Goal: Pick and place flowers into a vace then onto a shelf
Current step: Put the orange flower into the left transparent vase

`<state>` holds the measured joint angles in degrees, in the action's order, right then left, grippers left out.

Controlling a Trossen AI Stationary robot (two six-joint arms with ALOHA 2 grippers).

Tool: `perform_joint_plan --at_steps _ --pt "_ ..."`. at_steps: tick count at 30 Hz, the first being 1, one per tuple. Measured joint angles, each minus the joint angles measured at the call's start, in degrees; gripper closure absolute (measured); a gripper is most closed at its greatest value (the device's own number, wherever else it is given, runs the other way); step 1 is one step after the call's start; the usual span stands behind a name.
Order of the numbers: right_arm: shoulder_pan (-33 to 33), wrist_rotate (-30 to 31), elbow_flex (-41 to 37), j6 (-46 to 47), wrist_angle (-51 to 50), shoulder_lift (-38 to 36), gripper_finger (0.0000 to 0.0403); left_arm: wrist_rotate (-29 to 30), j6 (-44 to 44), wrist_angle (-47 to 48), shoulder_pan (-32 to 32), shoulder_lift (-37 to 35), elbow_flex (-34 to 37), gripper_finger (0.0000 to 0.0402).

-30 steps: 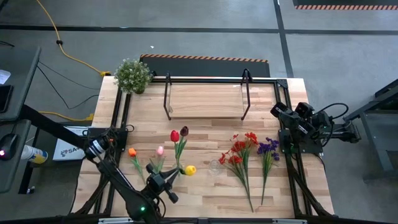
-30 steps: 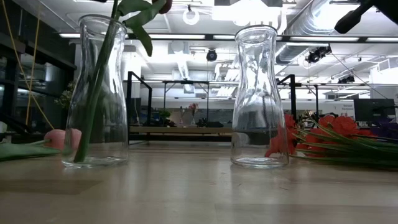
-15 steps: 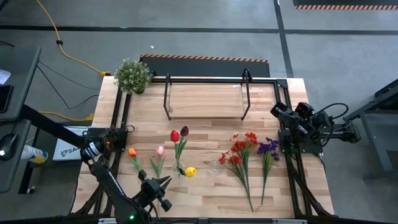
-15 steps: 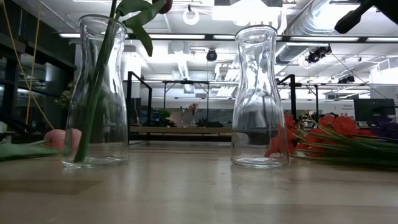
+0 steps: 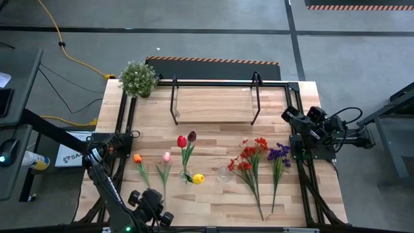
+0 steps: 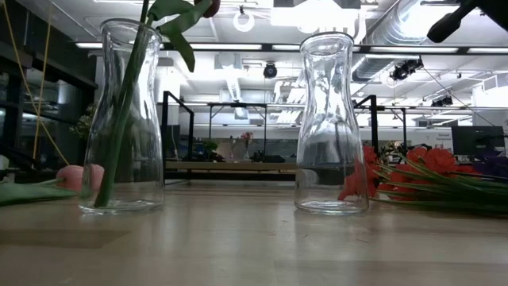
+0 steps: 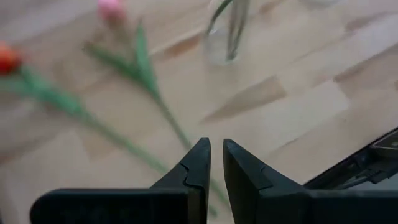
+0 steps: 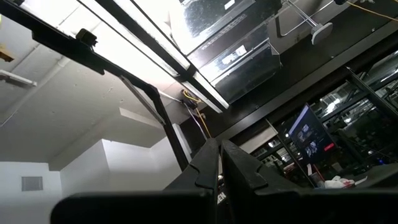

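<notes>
A clear vase [image 5: 186, 174] [image 6: 123, 119] [image 7: 227, 31] holds the stems of a red tulip [image 5: 182, 141] and a maroon tulip [image 5: 191, 136]. A second clear vase [image 5: 223, 173] [image 6: 332, 123] stands without flowers. An orange tulip [image 5: 137, 158] [image 7: 6, 57], a pink tulip [image 5: 166, 156] [image 7: 111, 7], a yellow tulip [image 5: 198, 177], red sprays [image 5: 249, 158] [image 6: 429, 171] and purple sprays [image 5: 279, 155] lie flat on the table. My left gripper [image 5: 152, 207] [image 7: 216, 149] is slightly open and hovers near the near edge, above the pink tulip's stem end. My right gripper [image 8: 221, 152] is shut, parked at the table's right edge [image 5: 310, 133], pointing up.
The light-wood shelf [image 5: 213, 103] on its black frame stands at the far side of the table. A bushy potted plant [image 5: 138, 77] sits at the far left corner. Bare planks lie between the flowers and the shelf.
My left gripper has drawn back from beside the vase with the tulips toward the table's near edge and a little left. The tulips in that vase and the flowers on the table have kept their places.
</notes>
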<state>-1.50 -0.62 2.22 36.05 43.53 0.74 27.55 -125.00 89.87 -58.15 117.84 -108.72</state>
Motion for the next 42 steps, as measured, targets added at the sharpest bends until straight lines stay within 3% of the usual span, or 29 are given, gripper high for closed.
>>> perform_joint_plan --at_steps 6,16,28,42 --pt "0.00 -0.02 0.00 -0.02 0.00 0.00 0.0391 -5.68 -8.10 0.14 0.06 -0.04 -0.77 0.0323" --pt "-0.02 -0.02 0.00 -0.03 0.02 0.01 0.0391 -19.50 -8.37 0.12 2.90 -0.04 2.71 0.0323" --pt "-0.01 -0.38 0.00 2.56 0.44 0.01 0.0391 -23.03 -8.39 0.14 6.59 -0.04 12.13 0.0323" --pt "-0.02 -1.49 0.00 2.69 0.48 0.01 0.0391 -29.32 -8.76 0.02 7.89 -0.04 14.11 0.0322"
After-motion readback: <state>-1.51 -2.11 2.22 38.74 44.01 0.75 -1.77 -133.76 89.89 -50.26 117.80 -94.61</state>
